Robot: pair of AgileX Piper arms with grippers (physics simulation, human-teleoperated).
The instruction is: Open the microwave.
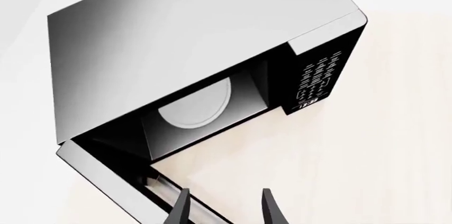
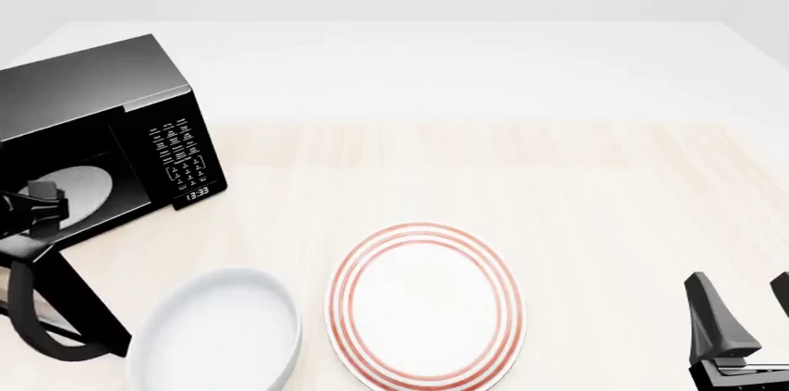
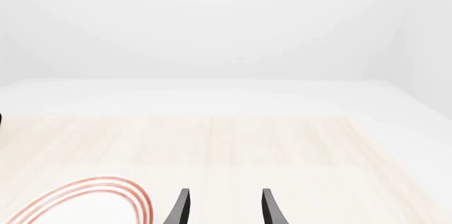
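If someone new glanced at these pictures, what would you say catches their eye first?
Probably the glossy black microwave at the table's far left, its door swung open to show the pale turntable. Next, the red-ringed plate near the front centre, with a plain white bowl just left of it.

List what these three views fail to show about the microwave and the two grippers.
- Microwave: keypad labels too small to read in the front and left wrist views; its left side is cut off by the front view's edge.
- Door: its handle is visible, but the left wrist frame's edge cuts it.
- Left gripper: only fingertips show in the left wrist view; cut by the front view's edge.
- Right gripper: cut by frame edges.
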